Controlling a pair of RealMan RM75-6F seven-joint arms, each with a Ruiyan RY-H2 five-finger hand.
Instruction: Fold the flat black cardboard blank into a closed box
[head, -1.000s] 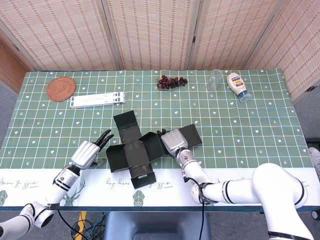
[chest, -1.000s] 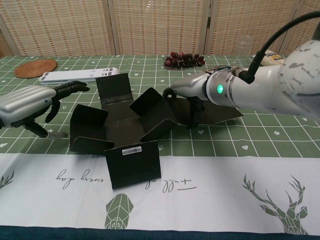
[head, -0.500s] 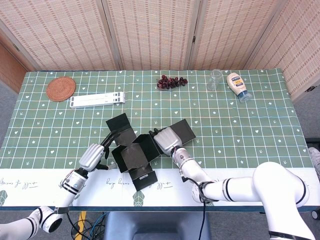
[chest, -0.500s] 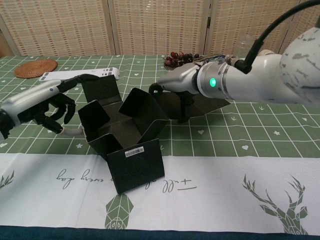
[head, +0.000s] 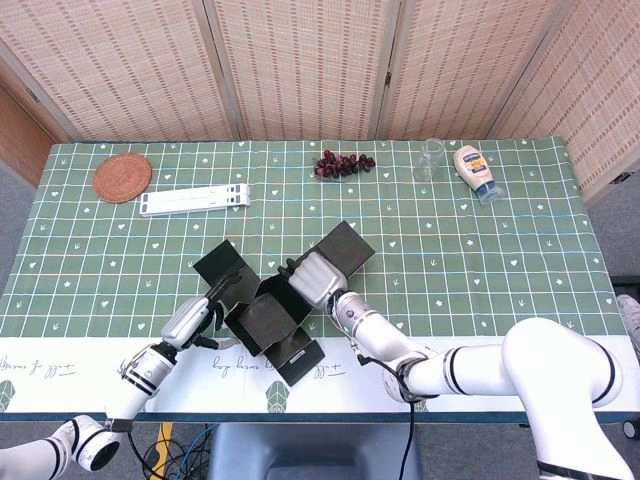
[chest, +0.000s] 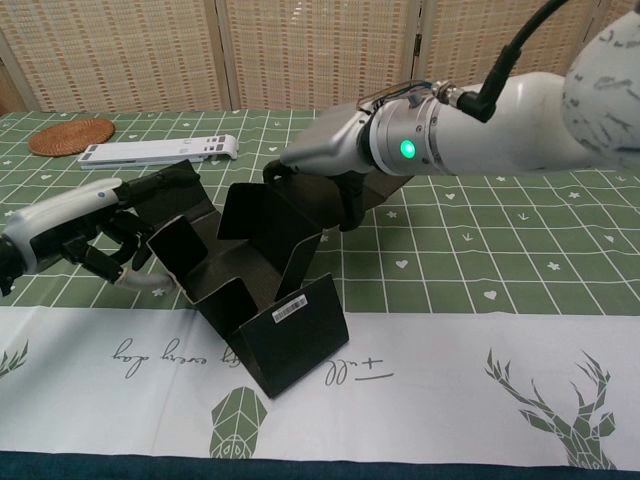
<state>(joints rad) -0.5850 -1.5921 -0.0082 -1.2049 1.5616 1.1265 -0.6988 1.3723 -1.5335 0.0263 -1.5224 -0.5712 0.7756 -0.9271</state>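
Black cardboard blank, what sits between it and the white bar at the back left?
Only bare tablecloth between the black cardboard blank and white bar, per head view.

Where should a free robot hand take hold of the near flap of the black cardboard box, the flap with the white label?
Probably by the flap's free near edge, coming from the near table edge. The flap tilts down and outward from the box, so that edge rests on the tablecloth, and neither hand is near it.
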